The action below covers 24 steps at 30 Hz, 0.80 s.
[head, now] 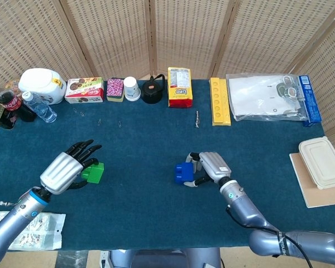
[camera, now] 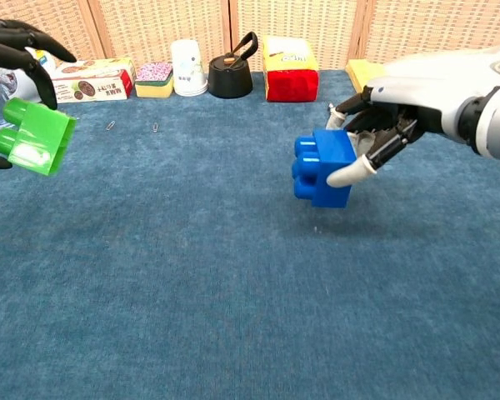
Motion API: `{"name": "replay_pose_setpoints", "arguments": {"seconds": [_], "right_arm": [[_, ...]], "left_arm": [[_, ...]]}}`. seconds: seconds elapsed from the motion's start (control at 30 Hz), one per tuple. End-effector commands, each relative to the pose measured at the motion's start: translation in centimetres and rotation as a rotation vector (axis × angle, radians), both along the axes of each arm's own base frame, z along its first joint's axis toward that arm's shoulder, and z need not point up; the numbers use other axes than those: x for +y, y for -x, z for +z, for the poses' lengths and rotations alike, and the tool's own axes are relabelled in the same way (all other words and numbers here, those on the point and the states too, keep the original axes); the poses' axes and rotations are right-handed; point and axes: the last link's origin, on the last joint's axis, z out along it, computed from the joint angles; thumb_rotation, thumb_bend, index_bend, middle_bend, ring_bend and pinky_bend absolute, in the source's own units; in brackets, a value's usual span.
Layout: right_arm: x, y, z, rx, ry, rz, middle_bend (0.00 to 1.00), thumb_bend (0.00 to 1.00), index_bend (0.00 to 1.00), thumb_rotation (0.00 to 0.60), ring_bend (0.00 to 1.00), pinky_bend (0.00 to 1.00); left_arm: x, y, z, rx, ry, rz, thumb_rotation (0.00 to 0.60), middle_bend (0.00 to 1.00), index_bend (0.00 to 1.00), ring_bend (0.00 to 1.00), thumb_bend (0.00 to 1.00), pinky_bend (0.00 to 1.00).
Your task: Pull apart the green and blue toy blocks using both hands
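Observation:
The green block [head: 93, 172] [camera: 32, 138] and the blue block [head: 183, 173] [camera: 323, 167] are apart, each in one hand. My left hand [head: 63, 170] [camera: 8, 58] holds the green block above the left of the blue cloth, its studs pointing left in the chest view. My right hand [head: 212, 167] [camera: 400, 108] grips the blue block from the right, low over the cloth near the middle, with its studs facing left. A wide gap of cloth separates the two blocks.
Along the table's far edge stand a white jug [head: 43, 85], snack boxes [head: 84, 90], a paper cup [head: 132, 88], a black kettle [head: 152, 90], a yellow-red packet [head: 180, 87], a yellow tray [head: 220, 101] and a plastic bag [head: 268, 96]. Bottles [head: 11, 106] sit at far left, a lidded container [head: 322, 162] at right.

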Motion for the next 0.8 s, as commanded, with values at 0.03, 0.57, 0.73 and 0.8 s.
{"name": "replay_pose_setpoints", "arguments": {"seconds": [0.03, 0.57, 0.73, 0.8], "right_arm": [[0.3, 0.9, -1.2, 0.124, 0.071, 0.067, 0.55, 0.14, 0.54, 0.504, 0.49, 0.35], [1.6, 0.3, 0.5, 0.169, 0.118, 0.148, 0.30, 0.13, 0.22, 0.499, 0.27, 0.25], [2.0, -0.2, 1.9, 0.154, 0.154, 0.165, 0.28, 0.13, 0.21, 0.499, 0.26, 0.25], [2.1, -0.3, 2.4, 0.149, 0.168, 0.169, 0.28, 0.13, 0.21, 0.499, 0.26, 0.25]], "left_arm": [[0.1, 0.3, -0.3, -0.003, 0.009, 0.022, 0.600, 0.15, 0.44, 0.07, 0.19, 0.19], [2.5, -1.9, -4.6, 0.023, 0.094, 0.024, 0.600, 0.15, 0.44, 0.07, 0.19, 0.18], [3.5, -3.1, -6.4, 0.064, 0.122, 0.026, 0.600, 0.15, 0.37, 0.06, 0.17, 0.17], [3.9, -3.4, -7.0, 0.090, 0.135, 0.037, 0.600, 0.15, 0.28, 0.04, 0.16, 0.16]]}}
